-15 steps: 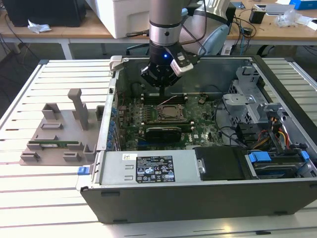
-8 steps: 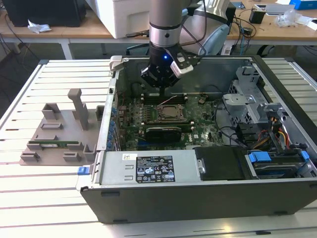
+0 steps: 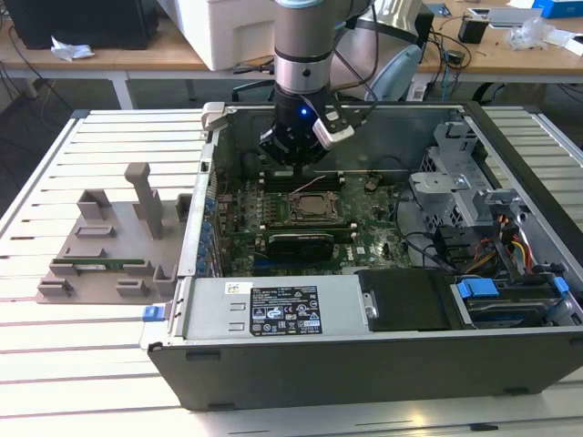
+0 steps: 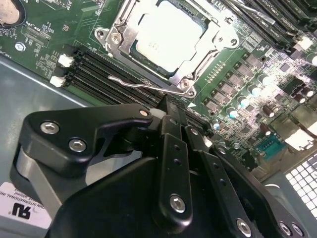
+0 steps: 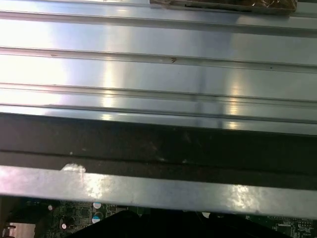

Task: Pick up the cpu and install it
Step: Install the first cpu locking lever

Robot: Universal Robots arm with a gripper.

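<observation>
cpu (image 4: pixel 168 34) seemingly seated in socket (image 4: pixel 119 37), pincer (image 4: pixel 174 115) beside

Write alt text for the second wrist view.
A silvery cpu sits in its metal-framed socket on a green motherboard, the socket's wire lever alongside. The black gripper fills the foreground, above dark memory slots.

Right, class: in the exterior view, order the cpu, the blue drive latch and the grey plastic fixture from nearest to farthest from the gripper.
1. cpu, in its socket just below the gripper.
2. grey plastic fixture, outside the case, exterior view's left.
3. blue drive latch, lower right corner.
</observation>
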